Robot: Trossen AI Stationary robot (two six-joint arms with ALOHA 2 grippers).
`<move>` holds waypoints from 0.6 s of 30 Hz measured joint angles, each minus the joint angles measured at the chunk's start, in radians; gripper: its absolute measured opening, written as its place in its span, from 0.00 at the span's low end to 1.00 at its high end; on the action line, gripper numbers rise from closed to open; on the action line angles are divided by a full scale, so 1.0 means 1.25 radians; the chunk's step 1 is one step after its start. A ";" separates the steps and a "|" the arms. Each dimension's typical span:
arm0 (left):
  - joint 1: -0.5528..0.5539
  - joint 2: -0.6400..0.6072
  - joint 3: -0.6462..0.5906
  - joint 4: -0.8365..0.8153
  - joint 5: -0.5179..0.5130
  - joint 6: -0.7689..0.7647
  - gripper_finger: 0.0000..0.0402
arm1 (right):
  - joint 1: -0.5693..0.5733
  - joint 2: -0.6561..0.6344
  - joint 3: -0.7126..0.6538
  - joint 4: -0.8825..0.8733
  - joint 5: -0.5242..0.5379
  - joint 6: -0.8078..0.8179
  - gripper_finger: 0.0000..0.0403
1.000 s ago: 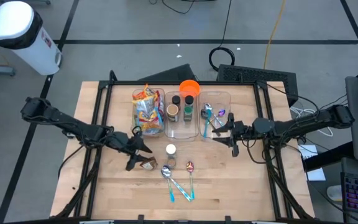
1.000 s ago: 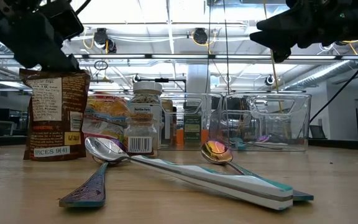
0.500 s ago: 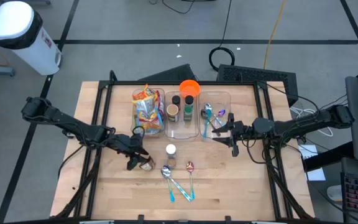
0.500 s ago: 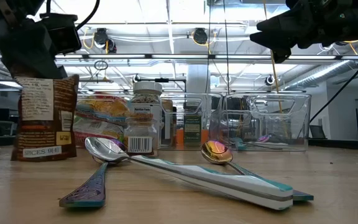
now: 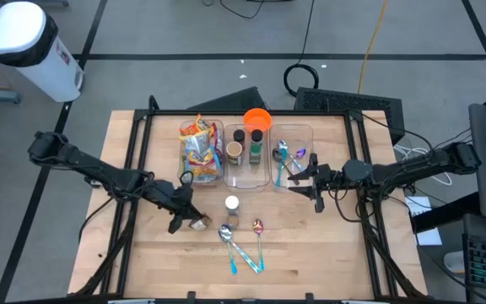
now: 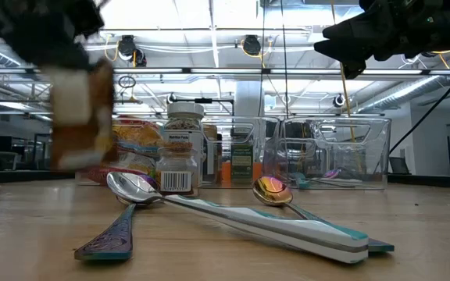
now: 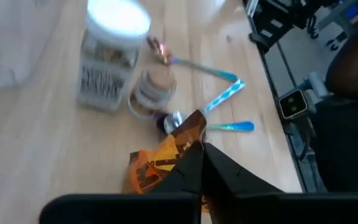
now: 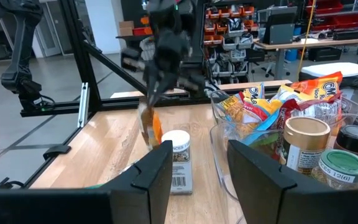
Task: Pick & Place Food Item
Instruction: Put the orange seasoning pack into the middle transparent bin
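Note:
A brown and orange spice pouch (image 5: 199,223) is at the table's near left. My left gripper (image 5: 186,216) is shut on it. It shows blurred in the low view (image 6: 80,117). A white-lidded spice jar (image 5: 232,205) stands just right of the pouch, with three spoons (image 5: 226,234) lying in front of it. My right gripper (image 5: 315,182) hovers open and holds nothing, beside the right-hand clear bin (image 5: 291,135). My left gripper pinches the pouch's upper edge (image 7: 182,140) between its two shut fingers. The fingers come from the table's left, slanting downward. The pouch hangs tilted below them, and in the low view its bottom edge (image 6: 76,165) seems clear of the tabletop.
Three clear bins stand in a row at the back. The left one (image 5: 201,150) holds snack bags, the middle one (image 5: 248,150) jars, and the right one spoons. An orange bowl (image 5: 257,118) sits behind them. Bare wood lies along the near edge and far right.
My left gripper has shut on the pouch's top and rolled at the wrist. The pouch stood upright on the table. It now tilts, has shifted toward the spice jar, and its bottom has risen off the wood.

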 joint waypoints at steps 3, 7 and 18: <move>0.000 -0.030 0.036 -0.005 -0.040 0.058 0.01 | 0.000 0.000 0.000 0.000 0.000 0.000 0.36; 0.000 -0.066 0.119 0.010 -0.173 0.148 0.01 | 0.000 0.000 0.000 0.000 0.000 0.000 0.36; 0.105 0.020 0.296 -0.015 -0.322 0.150 0.01 | 0.000 0.000 0.000 0.000 0.005 0.000 0.36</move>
